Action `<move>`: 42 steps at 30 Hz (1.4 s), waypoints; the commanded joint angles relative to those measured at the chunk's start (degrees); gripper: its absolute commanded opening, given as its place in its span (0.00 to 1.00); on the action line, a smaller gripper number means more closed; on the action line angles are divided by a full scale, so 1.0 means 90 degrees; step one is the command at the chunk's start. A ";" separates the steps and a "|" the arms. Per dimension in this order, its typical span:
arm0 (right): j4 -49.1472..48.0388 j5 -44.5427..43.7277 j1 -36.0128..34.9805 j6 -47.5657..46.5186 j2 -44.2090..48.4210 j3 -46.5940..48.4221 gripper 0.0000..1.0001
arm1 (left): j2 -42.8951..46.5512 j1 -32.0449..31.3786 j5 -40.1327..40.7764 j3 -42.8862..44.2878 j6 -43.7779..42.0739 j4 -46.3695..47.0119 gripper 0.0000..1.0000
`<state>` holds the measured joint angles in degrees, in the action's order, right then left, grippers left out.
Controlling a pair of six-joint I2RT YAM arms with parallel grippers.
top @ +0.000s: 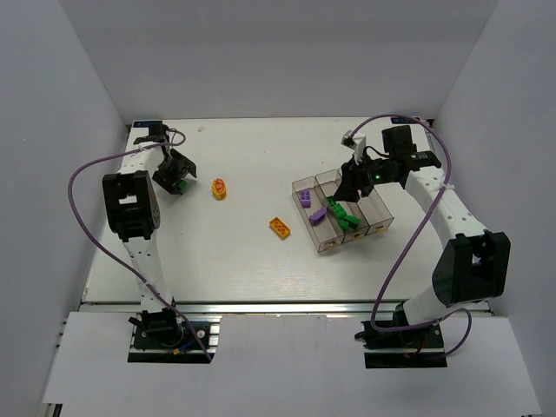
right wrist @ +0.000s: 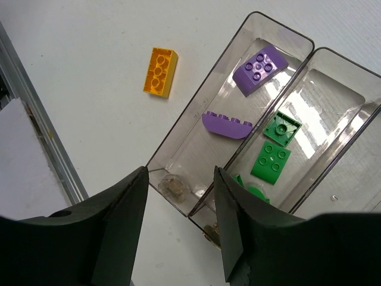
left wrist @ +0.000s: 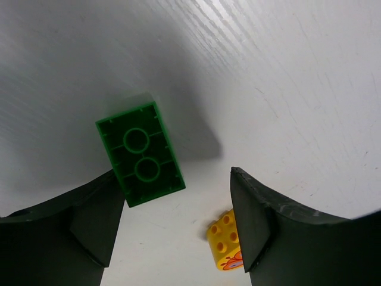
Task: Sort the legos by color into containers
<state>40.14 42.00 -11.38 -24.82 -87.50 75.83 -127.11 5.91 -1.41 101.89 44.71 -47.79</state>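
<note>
White table point(top: 243, 148), white walls round it.

L gripper point(left wrist: 175, 196) is at the far-left part of the table, jaws wide apart, nothing clamped. Green lego point(left wrist: 140, 154) sits btwn the fingers, hollow underside facing the wrist cam. Its lower corner is at the finger point(left wrist: 89, 220) on that view's left; can't tell if they touch. Clear gap to the other finger, and the lego's shadow falls on the table on that side. Yellow printed lego point(left wrist: 225, 239) is on the table just beside the other finger, partly hidden behind it. In top view it lies near the gripper on its right, apart from it.

R gripper point(right wrist: 180, 179) hangs over the containers point(top: 323, 248), jaws apart, nothing btwn them. In its wrist view the wall shared by two bins runs down toward the gap btwn the fingers.
- Purple bin point(right wrist: 178, 143), on the row's left: square purple lego point(right wrist: 260, 70) and curved purple lego point(right wrist: 227, 125), apart from each other.
- Green bin point(right wrist: 351, 95), middle: two green legos point(right wrist: 271, 162) close together, more green partly hidden by a finger.
- Third bin point(top: 375, 213), on the row's right: only a corner shows in the wrist view.

Orange lego point(right wrist: 160, 71) is flat on the table, left of the purple bin, not touching it. In top view it's btwn the containers and the yellow printed lego.
</note>
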 commanded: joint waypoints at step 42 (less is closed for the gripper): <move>-0.1120 -0.2459 -0.0132 0.1557 0.0103 0.0520 0.22 | -0.0376 -0.4221 -0.4268 0.1334 0.0833 0.3055 0.04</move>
<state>31.68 20.75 -12.82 -11.64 -89.43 80.31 -129.84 -30.15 -40.69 108.68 52.07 -16.34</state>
